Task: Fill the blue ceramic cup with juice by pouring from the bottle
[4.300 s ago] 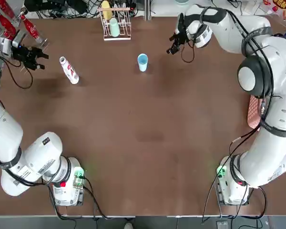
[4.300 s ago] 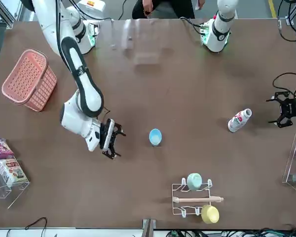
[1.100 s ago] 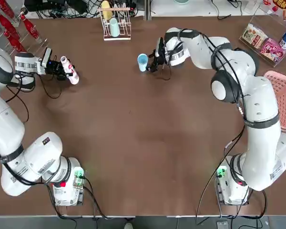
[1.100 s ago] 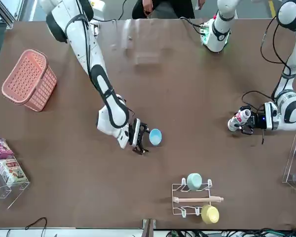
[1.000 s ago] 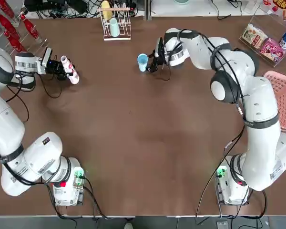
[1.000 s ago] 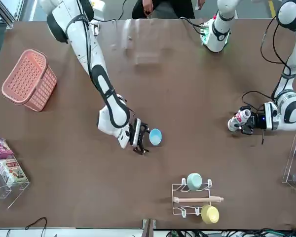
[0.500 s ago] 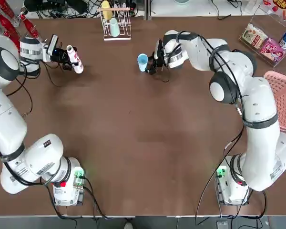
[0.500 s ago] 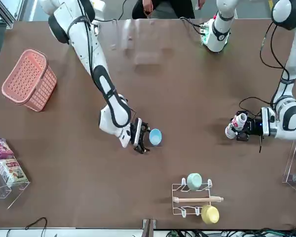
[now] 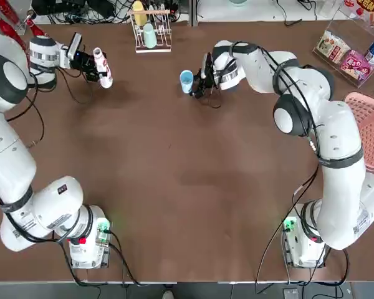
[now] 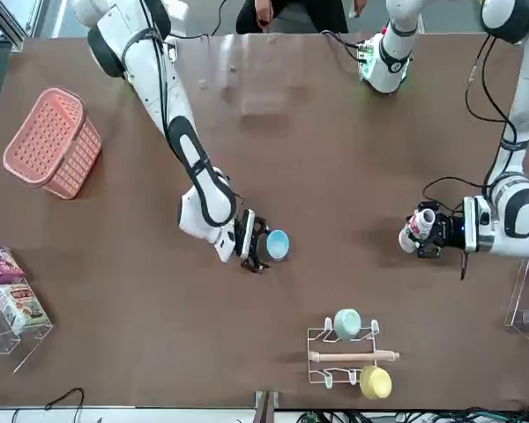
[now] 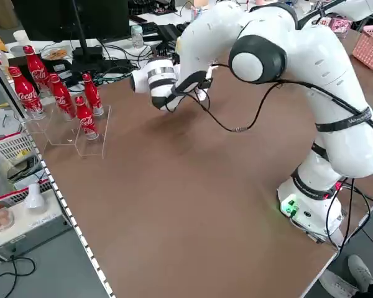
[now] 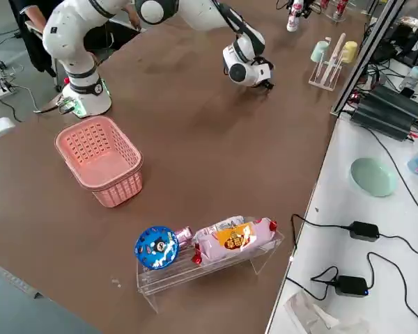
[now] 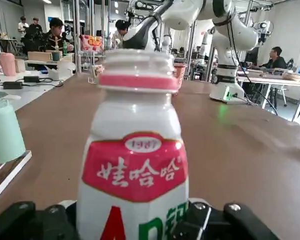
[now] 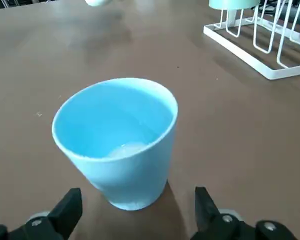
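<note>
Blue cup (image 14: 125,175) upright on the table; R gripper (image 14: 140,200) open, just right of it, not gripping. If it closes off-centre, the cup could tip or skid. L gripper (image 9: 97,70) has the bottle (image 13: 132,170) clamped, well left of cup. Can't tell if it's capped; if so, nothing pours. Tilting too quick or short of the rim = spill; R fingers may also crowd the spout. White rack (image 9: 153,51) w/ mint cup (image 9: 149,37) sits beyond cup, slightly left: a wide swing might clip it. Pink basket (image 9: 368,124) well right of cup.
</note>
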Tool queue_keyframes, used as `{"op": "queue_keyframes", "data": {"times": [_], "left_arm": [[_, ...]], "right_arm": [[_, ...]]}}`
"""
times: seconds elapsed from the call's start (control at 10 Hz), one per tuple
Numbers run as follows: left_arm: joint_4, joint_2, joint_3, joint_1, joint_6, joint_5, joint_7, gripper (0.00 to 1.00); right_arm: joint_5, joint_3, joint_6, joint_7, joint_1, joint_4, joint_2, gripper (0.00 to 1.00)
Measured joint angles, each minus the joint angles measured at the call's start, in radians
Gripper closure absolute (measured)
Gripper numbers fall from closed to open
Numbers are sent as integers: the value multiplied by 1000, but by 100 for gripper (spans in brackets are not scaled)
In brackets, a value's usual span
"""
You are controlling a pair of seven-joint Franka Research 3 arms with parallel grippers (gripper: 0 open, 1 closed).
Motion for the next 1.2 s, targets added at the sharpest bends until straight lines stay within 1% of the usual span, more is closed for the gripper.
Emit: {"op": "queue_keyframes", "data": {"times": [0.1,0.3,0.4,0.5,0.6,0.7,0.8,1.0,1.2], "left_arm": [[0,-17,-1,-15,20,-1,-24,51],[-11,-64,-2,-51,67,-1,-74,52],[-26,-84,-2,-73,113,-17,-89,53],[-46,-97,-2,-98,161,-54,-93,53],[-61,-101,-3,-132,210,-89,-100,53],[-66,-103,-3,-173,272,-110,-121,53],[-66,-113,-3,-207,322,-117,-148,53],[-68,-133,-1,-268,387,-117,-202,55],[-72,-139,0,-320,467,-117,-235,55]], "right_arm": [[0,0,0,0,1,0,0,0],[1,0,0,0,4,0,0,1],[1,0,1,0,6,0,0,3],[1,0,2,-1,7,0,0,4],[2,0,2,-1,8,1,1,8],[2,0,3,-1,8,1,1,14],[3,0,3,-1,8,1,1,18],[4,0,3,-1,8,1,1,23],[7,0,3,-2,8,1,2,25]]}}
